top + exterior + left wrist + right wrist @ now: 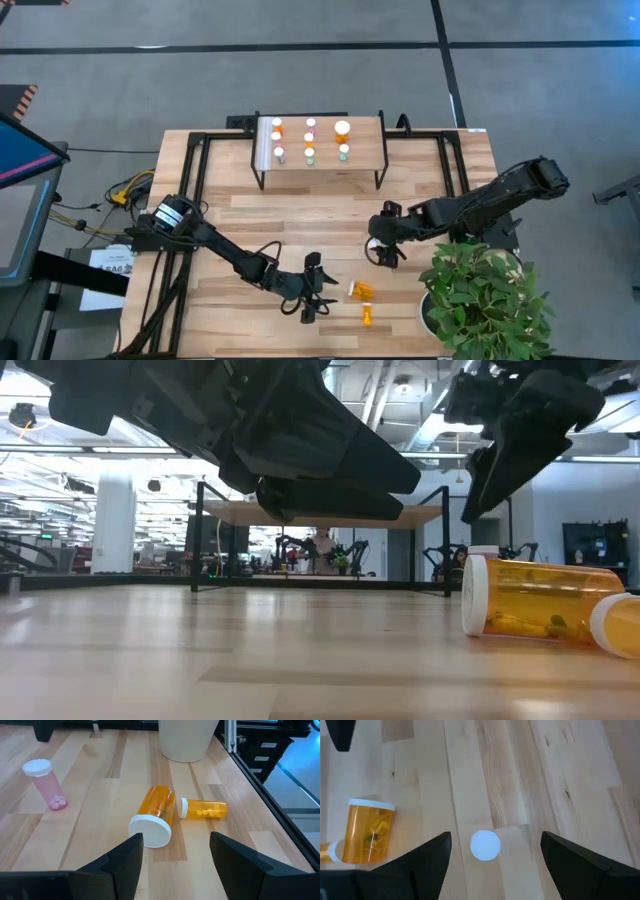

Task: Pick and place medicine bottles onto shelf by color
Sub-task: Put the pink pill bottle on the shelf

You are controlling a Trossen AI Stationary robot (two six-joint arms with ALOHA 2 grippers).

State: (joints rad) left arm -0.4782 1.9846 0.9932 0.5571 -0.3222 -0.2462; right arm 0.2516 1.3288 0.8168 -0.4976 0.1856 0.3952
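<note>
**Two bottles down, one upright: both arms line up near the front of the table**

The left gripper (312, 290) hangs low over the tabletop (240, 225), well in front of the shelf (370, 150), its fingers partly open and holding nothing. Straight ahead of it, on the side toward the potted plant (480, 300), lies the wide orange bottle (155, 815) on its side. Its long axis runs almost directly away from the gripper and its white cap faces the open jaws. Just beyond it, a slimmer orange bottle (204, 809) lies crosswise, its cap near the wide bottle's shoulder; the two appear to be just apart, though the angle makes that hard to confirm.

Farther right, the right gripper (385, 245) hovers between the shelf and the plant, also open and empty. The pink bottle (485, 845) stands upright directly below it, its round white cap centred between the fingers.

Eight bottles already stand on the shelf. By this reading, the left arm is nearer the fallen pair and the right arm nearer the upright one.
</note>
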